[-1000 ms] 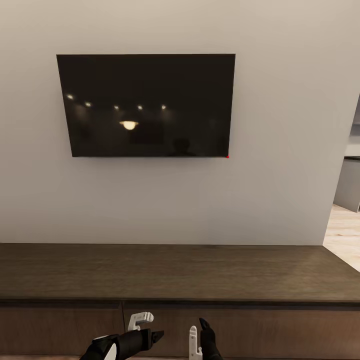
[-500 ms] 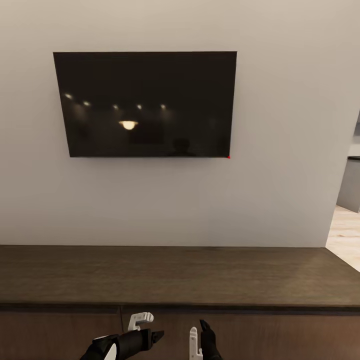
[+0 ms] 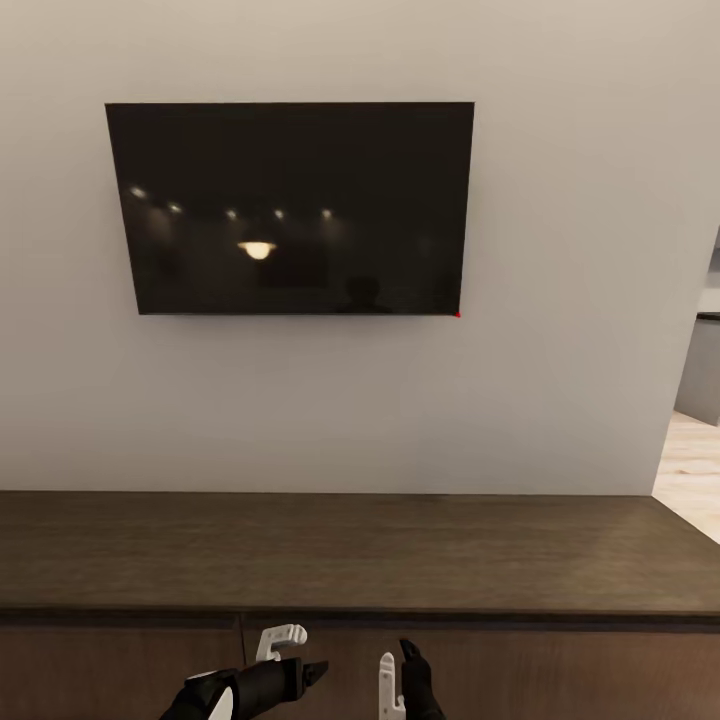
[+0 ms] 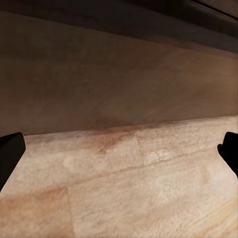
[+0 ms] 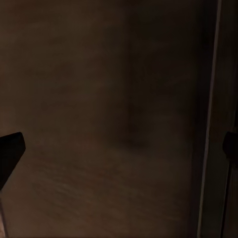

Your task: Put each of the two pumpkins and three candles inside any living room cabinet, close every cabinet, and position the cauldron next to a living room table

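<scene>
The long dark-brown cabinet [image 3: 340, 545] runs across the lower head view, and its drawer fronts look shut. My left gripper [image 3: 292, 656] hovers low in front of a drawer front, open and holding nothing. Its wrist view has the two fingertips far apart, with the cabinet's base [image 4: 119, 74] and the wood floor [image 4: 129, 188] between them. My right gripper [image 3: 397, 678] stands open beside it, facing the dark drawer front [image 5: 99, 99] at close range. The pumpkins, candles, cauldron and coffee table are out of view.
A black TV [image 3: 290, 208] hangs on the pale wall [image 3: 560, 300] above the cabinet. At the far right the wall ends at an opening onto light wood floor [image 3: 688, 470] and a grey counter [image 3: 700, 370].
The head view has crept slightly closer to the wall, so the TV looks a little larger. Both grippers stay where they were.
</scene>
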You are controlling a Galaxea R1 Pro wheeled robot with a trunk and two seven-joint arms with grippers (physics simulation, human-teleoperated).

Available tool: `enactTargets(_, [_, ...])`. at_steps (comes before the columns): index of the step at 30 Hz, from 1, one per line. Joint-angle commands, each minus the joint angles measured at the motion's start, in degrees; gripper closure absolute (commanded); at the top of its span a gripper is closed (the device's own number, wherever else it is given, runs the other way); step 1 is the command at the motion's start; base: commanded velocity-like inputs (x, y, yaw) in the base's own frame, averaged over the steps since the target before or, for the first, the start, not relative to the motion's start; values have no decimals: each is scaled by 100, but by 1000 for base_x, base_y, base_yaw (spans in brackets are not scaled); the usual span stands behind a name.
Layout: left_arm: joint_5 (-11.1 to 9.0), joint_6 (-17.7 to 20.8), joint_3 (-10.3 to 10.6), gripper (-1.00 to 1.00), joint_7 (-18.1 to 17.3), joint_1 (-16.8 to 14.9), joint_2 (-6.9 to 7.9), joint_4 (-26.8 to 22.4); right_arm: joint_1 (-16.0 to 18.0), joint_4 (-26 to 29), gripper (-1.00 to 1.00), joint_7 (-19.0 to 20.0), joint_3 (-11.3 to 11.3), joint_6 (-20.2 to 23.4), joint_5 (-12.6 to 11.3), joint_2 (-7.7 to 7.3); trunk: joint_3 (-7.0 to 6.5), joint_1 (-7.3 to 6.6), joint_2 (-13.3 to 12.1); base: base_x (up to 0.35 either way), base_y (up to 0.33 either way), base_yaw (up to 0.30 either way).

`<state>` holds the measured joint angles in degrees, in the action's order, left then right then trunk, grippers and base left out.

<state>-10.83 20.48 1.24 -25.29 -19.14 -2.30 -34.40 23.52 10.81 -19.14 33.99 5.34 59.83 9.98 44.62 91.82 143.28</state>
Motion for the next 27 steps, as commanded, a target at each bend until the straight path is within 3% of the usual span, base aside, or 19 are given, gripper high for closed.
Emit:
enactTargets(1, [-60,52,7,-100,6,-2,2,-7,3,2,-100,-28,20,54,55,1,7,-1,3,0,0,0])
enactTargets(27, [-60,52,7,-100,6,-2,3,-11,3,-8,-100,-224,20,53,46,1,7,-1,3,3,0,0])
